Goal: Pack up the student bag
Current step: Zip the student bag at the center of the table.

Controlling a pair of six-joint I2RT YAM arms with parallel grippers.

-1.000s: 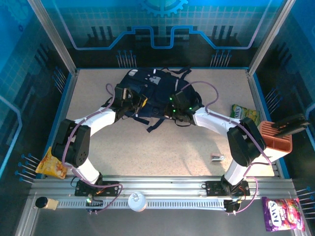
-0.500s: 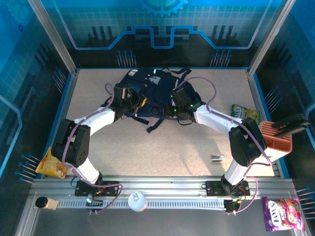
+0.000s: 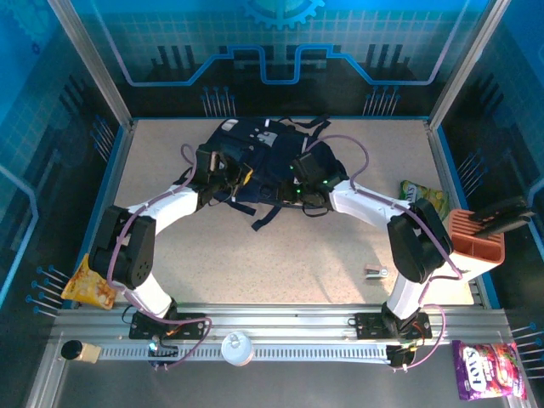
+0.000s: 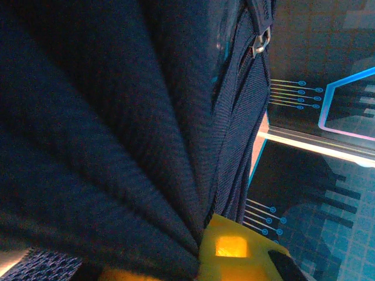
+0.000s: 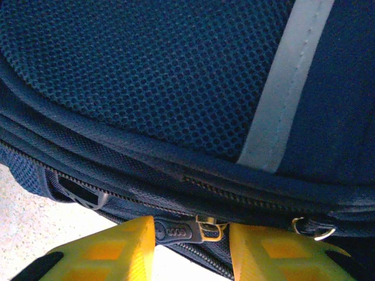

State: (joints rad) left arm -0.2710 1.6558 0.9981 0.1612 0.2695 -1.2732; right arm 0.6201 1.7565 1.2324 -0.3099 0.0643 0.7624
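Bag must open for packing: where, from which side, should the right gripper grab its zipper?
Likely the black zipper pull on the backpack edge seam. It lies along the track inside the open right gripper, so come straight on from the seam side, pinching across.

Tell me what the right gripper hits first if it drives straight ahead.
Probably the zipper pull between the right gripper's open fingers, then the student bag's mesh; depth is unclear.
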